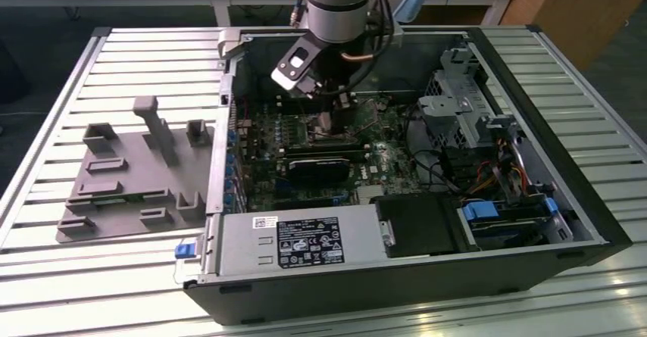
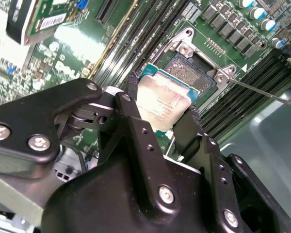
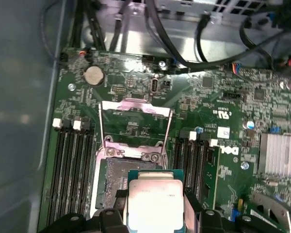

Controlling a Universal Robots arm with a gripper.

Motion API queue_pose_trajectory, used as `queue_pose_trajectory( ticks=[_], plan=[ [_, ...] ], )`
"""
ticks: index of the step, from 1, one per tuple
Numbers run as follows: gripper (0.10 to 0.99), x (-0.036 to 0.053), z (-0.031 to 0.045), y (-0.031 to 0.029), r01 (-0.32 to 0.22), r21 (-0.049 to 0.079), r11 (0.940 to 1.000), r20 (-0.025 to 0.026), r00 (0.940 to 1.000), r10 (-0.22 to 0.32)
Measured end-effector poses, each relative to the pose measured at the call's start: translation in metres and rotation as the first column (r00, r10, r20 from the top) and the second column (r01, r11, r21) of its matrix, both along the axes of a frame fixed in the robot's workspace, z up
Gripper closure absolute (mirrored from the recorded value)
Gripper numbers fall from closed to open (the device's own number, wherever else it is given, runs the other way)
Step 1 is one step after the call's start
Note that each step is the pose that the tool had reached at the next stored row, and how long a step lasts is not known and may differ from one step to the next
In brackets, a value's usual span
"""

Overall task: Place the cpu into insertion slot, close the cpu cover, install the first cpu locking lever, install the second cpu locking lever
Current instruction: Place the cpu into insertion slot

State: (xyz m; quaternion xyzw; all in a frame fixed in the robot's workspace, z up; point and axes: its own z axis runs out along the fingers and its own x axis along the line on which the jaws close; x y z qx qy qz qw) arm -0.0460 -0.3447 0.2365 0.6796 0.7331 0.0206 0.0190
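Observation:
My gripper (image 2: 161,110) is shut on the cpu (image 2: 160,99), a flat silvery-grey square on a green edge, held by two opposite sides between black fingers (image 2: 131,92). In both wrist views the cpu (image 3: 154,200) hangs tilted just above the open insertion slot (image 3: 111,182), partly overlapping it, and I cannot tell whether it touches. The cpu cover (image 3: 136,105), a thin silvery frame, is swung back off the slot. Thin locking levers (image 3: 101,127) stand unlatched along its sides. In the exterior view the gripper (image 1: 331,101) reaches down inside the computer case, over the motherboard.
Memory slots (image 3: 72,167) flank the insertion slot on both sides. A black card (image 1: 318,169) lies across the board in front of the socket. Cables (image 3: 184,53) hang beyond the cover. A power supply (image 1: 293,242) and a drive cage (image 1: 465,106) fill the case. A grey fixture (image 1: 132,174) lies on the slatted table.

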Motion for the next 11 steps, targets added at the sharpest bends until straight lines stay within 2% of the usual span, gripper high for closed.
queue_pose_trajectory(
  ticks=[2,7,9,11],
  plan=[
    [0.549,-0.0015,-0.0018,0.0002,0.010,0.000,0.9999,0.0031,0.9999,-0.010],
    [0.549,-0.0057,-0.0048,0.0020,0.038,0.000,0.9993,0.0146,0.9992,-0.038],
    [0.549,-0.0067,-0.0056,0.0025,0.051,0.000,0.9987,0.0171,0.9985,-0.051],
    [0.549,-0.0068,-0.0059,0.0034,0.057,0.000,0.9984,0.0175,0.9982,-0.057]
  ],
)
